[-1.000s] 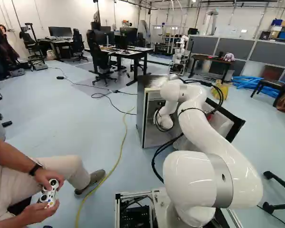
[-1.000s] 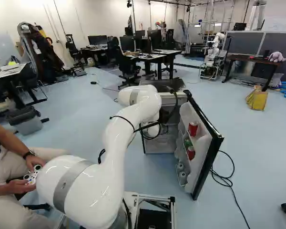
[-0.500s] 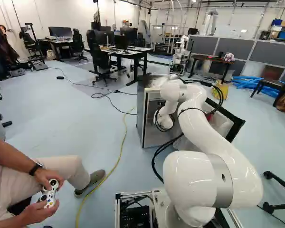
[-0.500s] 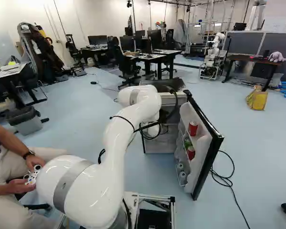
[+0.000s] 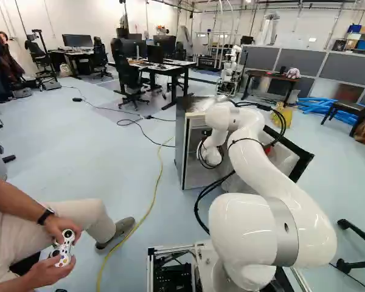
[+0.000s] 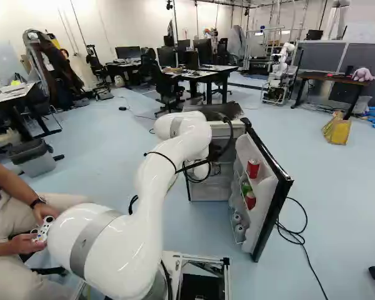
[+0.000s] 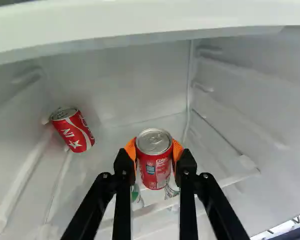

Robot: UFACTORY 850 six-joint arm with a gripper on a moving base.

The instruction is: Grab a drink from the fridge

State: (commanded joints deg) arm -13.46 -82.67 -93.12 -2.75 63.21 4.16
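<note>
- Wrist view: my fingers (image 7: 189, 200) are closed around a red drink can (image 7: 155, 162), which sits between the orange pads (image 7: 130, 151), one pressed to either side, its lid facing the camera.
- A second red can (image 7: 75, 131) leans at a tilt well ahead of them, off to one side near the inner wall; it stands apart from the one I hold.
- Past the held can I can make out a green-and-white can (image 7: 136, 197) and a silvery one (image 7: 171, 189), both partly hidden.
- Left base view: my arm (image 5: 280, 170) reaches ahead into the fridge (image 5: 181, 146), its far end inside the opening, so the can I hold is out of sight here.
- The fridge door (image 5: 305, 163) is swung open beside the arm, and a yellow cable (image 5: 151, 210) runs along the floor.
- Right base view: I get the door's inner shelves, with an upper red can (image 6: 253, 169), a lower red can (image 6: 250, 200) and a green item (image 6: 245, 187) next to it.
- A yellow bag (image 6: 337, 131) stands on the floor beyond the door.
</note>
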